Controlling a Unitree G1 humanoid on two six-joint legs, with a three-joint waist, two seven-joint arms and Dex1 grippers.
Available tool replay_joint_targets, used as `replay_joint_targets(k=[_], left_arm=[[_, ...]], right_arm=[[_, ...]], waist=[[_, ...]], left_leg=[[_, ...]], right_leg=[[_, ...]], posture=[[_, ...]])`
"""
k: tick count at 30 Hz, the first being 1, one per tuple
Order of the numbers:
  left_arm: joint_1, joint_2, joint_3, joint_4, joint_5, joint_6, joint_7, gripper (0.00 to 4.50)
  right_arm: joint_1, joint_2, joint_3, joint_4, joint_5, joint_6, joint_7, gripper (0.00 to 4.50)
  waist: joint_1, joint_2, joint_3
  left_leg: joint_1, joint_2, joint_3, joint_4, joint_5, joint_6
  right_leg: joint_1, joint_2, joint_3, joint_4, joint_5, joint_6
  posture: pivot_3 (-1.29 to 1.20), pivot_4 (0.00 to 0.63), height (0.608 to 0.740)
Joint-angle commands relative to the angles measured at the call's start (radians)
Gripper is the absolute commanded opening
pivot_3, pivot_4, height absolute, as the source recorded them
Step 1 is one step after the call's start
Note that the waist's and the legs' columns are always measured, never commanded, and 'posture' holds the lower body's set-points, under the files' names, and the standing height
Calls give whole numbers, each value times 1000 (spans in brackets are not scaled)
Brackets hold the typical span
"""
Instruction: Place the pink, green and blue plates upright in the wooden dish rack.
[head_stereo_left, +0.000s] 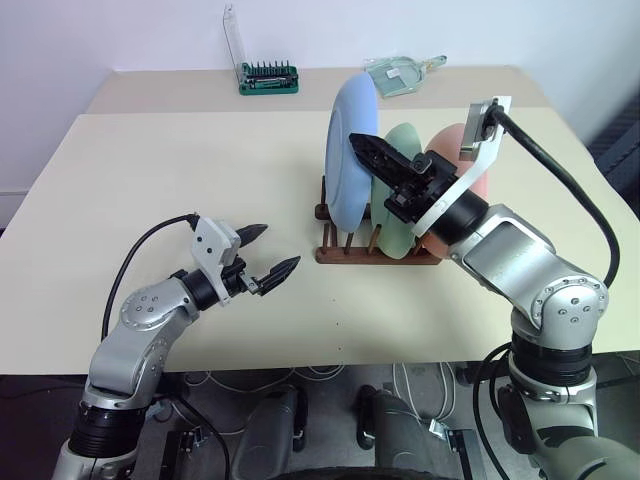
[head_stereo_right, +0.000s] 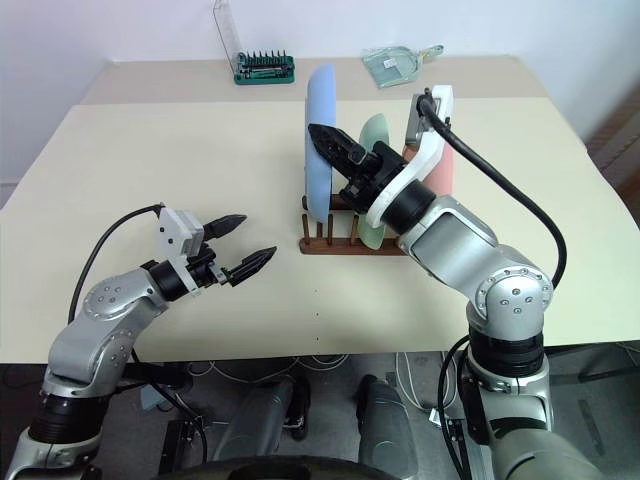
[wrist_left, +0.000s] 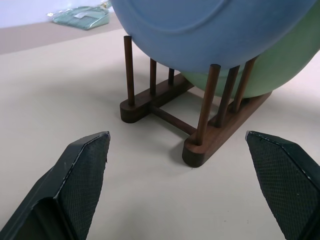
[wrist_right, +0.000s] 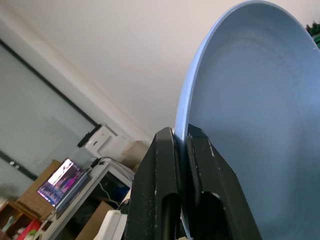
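silver arms (head_stereo_left: 510, 250), black hands, black cables

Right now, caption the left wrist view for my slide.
Open left gripper faces the wooden dish rack holding green plate, with blue plate held above it.

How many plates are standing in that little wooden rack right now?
2. The blue plate is held over the rack's left end, pinched at its rim by the right gripper; the green plate is in the middle; the pink plate stands rightmost, mostly hidden behind the arm.
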Motion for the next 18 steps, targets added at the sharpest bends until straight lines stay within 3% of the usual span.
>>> replay_joint_targets(k=[1, 6, 9, 16, 18], left_arm=[[-2, 8, 19, -23, 1, -15, -1, 4500], [3, 7, 18, -26, 1, -15, 1, 4500], [7, 6, 17, -28, 1, -15, 2, 4500], [12, 3, 14, -29, 1, -17, 3, 4500], [11, 3, 13, -26, 1, -18, 2, 4500]], right_arm=[[1, 0, 3, -44, 28, -12, -21, 24], [9, -9, 14, -38, 35, -4, -41, 24], [10, -14, 18, -36, 38, -3, -45, 1026], [5, -29, 20, -38, 25, 3, -35, 4439], [-8, -48, 17, -42, -4, 12, -10, 4439]], waist=[[0, 0, 0], [0, 0, 0], [0, 0, 0], [0, 0, 0], [0, 0, 0]], left_leg=[[0, 0, 0, 0, 0, 0], [0, 0, 0, 0, 0, 0], [0, 0, 0, 0, 0, 0], [0, 0, 0, -1, -1, -1], [0, 1, 0, -1, -1, -1]], right_leg=[[0, 0, 0, 0, 0, 0], [0, 0, 0, 0, 0, 0], [0, 0, 0, -1, 0, 0], [0, 0, 1, -1, 0, 0], [0, 0, 1, -2, 0, 0]], posture=[[0, 150, 740], [0, 150, 740], [0, 150, 740], [0, 150, 740], [0, 150, 740]])
